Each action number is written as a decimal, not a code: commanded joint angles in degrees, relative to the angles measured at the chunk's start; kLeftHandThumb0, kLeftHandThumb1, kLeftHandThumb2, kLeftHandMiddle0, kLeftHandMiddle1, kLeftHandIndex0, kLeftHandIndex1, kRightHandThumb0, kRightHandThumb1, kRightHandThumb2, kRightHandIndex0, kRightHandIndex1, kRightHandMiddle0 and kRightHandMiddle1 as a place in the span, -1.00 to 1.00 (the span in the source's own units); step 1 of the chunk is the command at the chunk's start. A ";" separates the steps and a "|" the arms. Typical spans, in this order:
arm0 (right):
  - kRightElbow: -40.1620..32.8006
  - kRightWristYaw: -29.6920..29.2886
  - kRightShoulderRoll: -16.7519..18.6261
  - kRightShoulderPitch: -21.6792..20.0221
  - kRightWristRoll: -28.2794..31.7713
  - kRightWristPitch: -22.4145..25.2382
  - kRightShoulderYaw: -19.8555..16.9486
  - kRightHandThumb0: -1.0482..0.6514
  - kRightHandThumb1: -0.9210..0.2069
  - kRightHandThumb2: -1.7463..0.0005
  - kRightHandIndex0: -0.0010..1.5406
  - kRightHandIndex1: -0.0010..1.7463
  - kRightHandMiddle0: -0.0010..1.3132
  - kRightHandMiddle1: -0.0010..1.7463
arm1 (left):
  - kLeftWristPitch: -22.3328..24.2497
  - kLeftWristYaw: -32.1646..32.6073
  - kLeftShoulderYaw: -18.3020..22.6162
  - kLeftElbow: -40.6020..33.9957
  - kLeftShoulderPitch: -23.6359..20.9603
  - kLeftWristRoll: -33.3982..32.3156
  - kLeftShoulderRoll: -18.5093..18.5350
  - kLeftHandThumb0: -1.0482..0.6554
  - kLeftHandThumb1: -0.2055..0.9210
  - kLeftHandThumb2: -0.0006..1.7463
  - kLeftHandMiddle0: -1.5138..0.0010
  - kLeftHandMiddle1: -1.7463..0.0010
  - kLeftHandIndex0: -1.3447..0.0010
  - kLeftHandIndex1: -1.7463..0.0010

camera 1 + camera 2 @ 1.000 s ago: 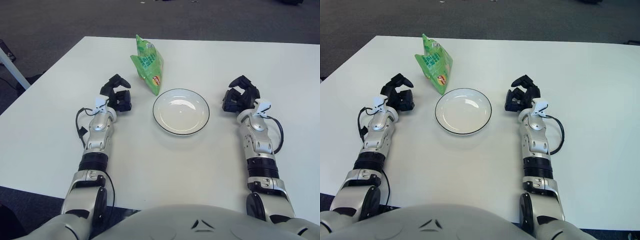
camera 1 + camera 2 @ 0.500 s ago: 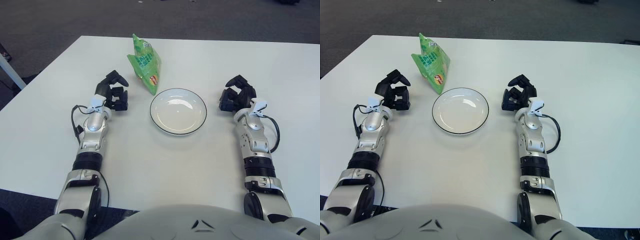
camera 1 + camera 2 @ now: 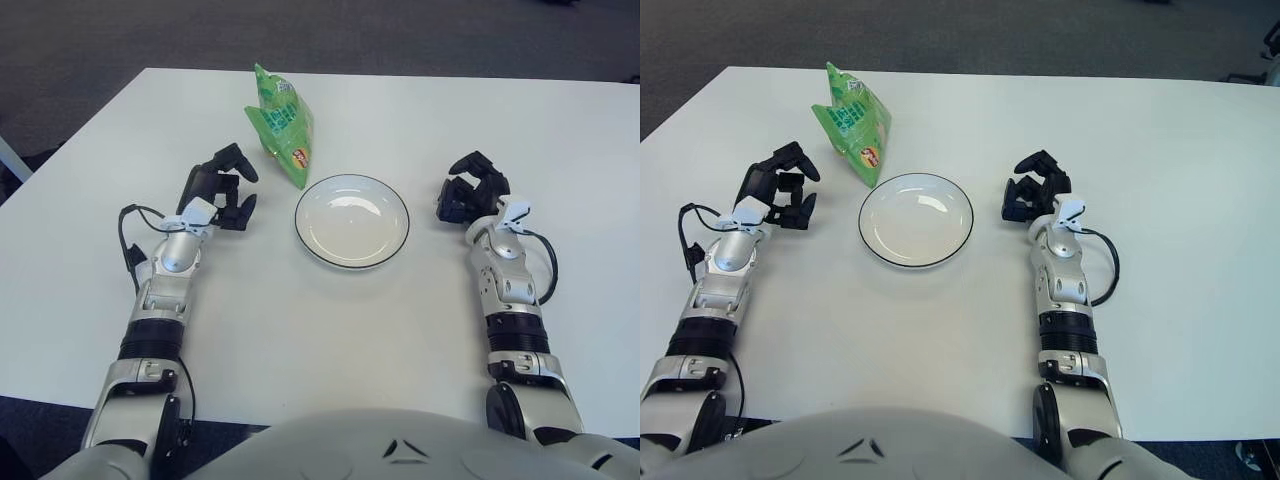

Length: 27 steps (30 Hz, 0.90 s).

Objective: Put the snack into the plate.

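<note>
Left hand (image 3: 222, 188) shifted leftward, fingers loosely spread, empty — one snack bag (image 3: 281, 124) upper left, one plate (image 3: 352, 220) center, right hand (image 3: 470, 188) curled, empty.

Snack (image 3: 281, 125): green crinkly bag, pillow-shaped, puffed, sealed. Small red/yellow logo near its lower tip, printed panel on the upper face. Lies tilted on the desk (image 3: 330, 330), long axis running diagonally, top seam toward the far edge, lower tip pointing at the plate. Sits left of centre, nearer the far edge than the near one.

Plate (image 3: 352, 220): round, white, shallow, thin dark rim line, nothing on it. Flat on the desk around the middle. Bag's lower tip is just beside the plate's far-left rim; can't tell if they touch.
</note>
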 commanded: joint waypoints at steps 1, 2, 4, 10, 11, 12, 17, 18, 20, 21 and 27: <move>2.23 -0.15 2.02 6.41 -0.38 0.89 0.67 0.23 0.57 -0.87 0.10 0.96 -0.12 1.00 | -2.19 2.64 -0.68 2.18 -4.02 2.90 1.84 -0.36 -0.17 0.58 -0.82 -1.00 0.02 -1.00; 2.10 -0.21 2.03 6.48 -0.45 0.99 0.69 0.23 0.57 -0.87 0.10 0.96 -0.12 1.00 | -2.64 3.20 -0.82 2.74 -4.61 3.51 2.13 -0.36 -0.17 0.59 -0.82 -1.00 0.01 -1.00; 1.88 -0.31 2.06 6.55 -0.55 1.25 0.69 0.23 0.57 -0.87 0.10 0.95 -0.11 1.00 | -3.72 4.52 -1.11 3.75 -5.68 4.74 2.66 -0.37 -0.18 0.59 -0.82 -1.00 0.01 -1.00; 1.12 -0.20 1.97 7.01 -0.51 1.82 0.71 0.23 0.58 -0.88 0.10 0.96 -0.11 1.00 | -5.05 6.54 -2.09 4.99 -7.27 7.14 3.99 -0.37 -0.19 0.60 -0.82 -1.00 0.00 -1.00; 1.02 -0.19 1.93 7.06 -0.52 1.97 0.73 0.23 0.58 -0.88 0.10 0.96 -0.11 1.00 | -5.06 6.60 -2.28 5.06 -7.76 7.56 4.33 -0.37 -0.19 0.60 -0.82 -1.00 0.00 -1.00; 0.94 -0.20 1.91 7.09 -0.52 2.08 0.75 0.23 0.58 -0.88 0.10 0.96 -0.11 1.00 | -5.10 6.67 -2.42 5.16 -8.07 7.80 4.54 -0.37 -0.19 0.60 -0.82 -1.00 0.00 -1.00; 0.62 -0.26 1.81 7.24 -0.55 2.55 0.77 0.23 0.57 -0.88 0.09 0.97 -0.11 1.00 | -3.51 6.16 -2.96 1.72 -9.29 8.69 4.74 -0.36 -0.16 0.58 -0.79 -1.00 0.02 -1.00; 0.59 -0.27 1.81 7.24 -0.56 2.64 0.77 0.23 0.57 -0.88 0.09 0.97 -0.12 1.00 | -3.13 6.14 -3.07 0.90 -9.51 8.88 4.65 -0.36 -0.16 0.57 -0.79 -1.00 0.03 -1.00; 0.66 -0.33 1.83 7.19 -0.53 2.68 0.73 0.23 0.57 -0.87 0.09 0.97 -0.12 1.00 | -2.70 6.29 -3.44 -0.37 -10.40 9.53 4.55 -0.36 -0.15 0.57 -0.78 -1.00 0.03 -1.00; 0.81 -0.47 1.83 7.10 -0.62 2.72 0.72 0.23 0.57 -0.87 0.09 0.96 -0.12 1.00 | -3.23 6.46 -3.63 -0.07 -10.73 9.79 4.81 -0.36 -0.14 0.56 -0.77 -1.00 0.04 -1.00; 1.08 -0.83 1.80 6.96 -1.02 2.66 0.84 0.23 0.57 -0.87 0.10 0.95 -0.12 1.00 | -3.26 4.12 -4.95 1.20 -13.48 9.92 6.56 -0.35 -0.13 0.55 -0.75 -1.00 0.04 -1.00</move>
